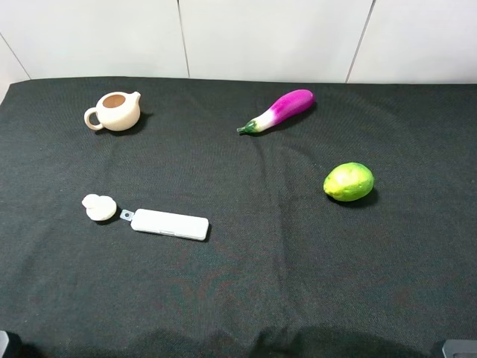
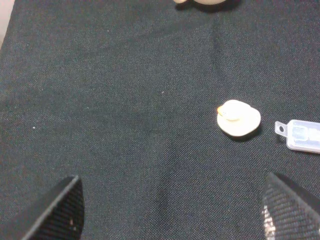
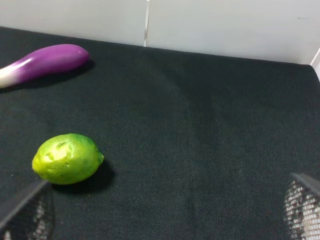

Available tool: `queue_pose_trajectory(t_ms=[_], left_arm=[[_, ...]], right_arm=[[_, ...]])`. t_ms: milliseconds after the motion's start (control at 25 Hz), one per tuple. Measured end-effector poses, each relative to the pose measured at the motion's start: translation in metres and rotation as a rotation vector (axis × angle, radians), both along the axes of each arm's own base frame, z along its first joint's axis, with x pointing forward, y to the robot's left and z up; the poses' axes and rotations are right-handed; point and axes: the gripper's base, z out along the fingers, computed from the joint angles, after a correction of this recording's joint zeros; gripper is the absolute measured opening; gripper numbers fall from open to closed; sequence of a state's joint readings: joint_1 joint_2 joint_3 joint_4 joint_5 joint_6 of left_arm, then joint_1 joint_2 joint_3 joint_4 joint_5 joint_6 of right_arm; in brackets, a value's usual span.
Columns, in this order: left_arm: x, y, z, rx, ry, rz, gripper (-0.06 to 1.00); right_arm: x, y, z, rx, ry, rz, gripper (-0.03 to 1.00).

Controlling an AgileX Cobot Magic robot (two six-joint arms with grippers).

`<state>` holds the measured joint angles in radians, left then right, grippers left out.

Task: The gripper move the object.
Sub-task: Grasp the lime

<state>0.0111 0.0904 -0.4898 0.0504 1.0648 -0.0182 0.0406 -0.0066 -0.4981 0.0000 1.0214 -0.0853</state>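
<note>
The yellow-green lime-like fruit [image 1: 348,182] lies on the black cloth at the right, and shows in the right wrist view [image 3: 67,158]. My right gripper [image 3: 165,215] is open and empty, its fingers [image 3: 304,206] spread wide, with the fruit ahead of it near one finger and apart from it. My left gripper [image 2: 175,220] is open and empty over bare cloth, its fingers [image 2: 60,212] wide apart. In the exterior high view only dark bits of the arms show at the bottom corners.
A purple-and-white eggplant [image 1: 278,110] lies behind the fruit, also in the right wrist view [image 3: 42,62]. A cream teapot [image 1: 115,111] stands at the back left. A small cream duck-like piece [image 1: 99,206] and a white flat case [image 1: 169,224] lie front left. A white wall bounds the back.
</note>
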Motion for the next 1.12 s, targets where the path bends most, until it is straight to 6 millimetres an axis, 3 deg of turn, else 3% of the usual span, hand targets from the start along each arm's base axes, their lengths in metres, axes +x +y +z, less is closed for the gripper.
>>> queue_pose_trajectory(t_ms=[1120], left_arm=[[0.0000, 0.0001, 0.0000, 0.001, 0.000, 0.000, 0.76]], right_arm=[[0.0000, 0.0000, 0.0000, 0.000, 0.000, 0.000, 0.69]])
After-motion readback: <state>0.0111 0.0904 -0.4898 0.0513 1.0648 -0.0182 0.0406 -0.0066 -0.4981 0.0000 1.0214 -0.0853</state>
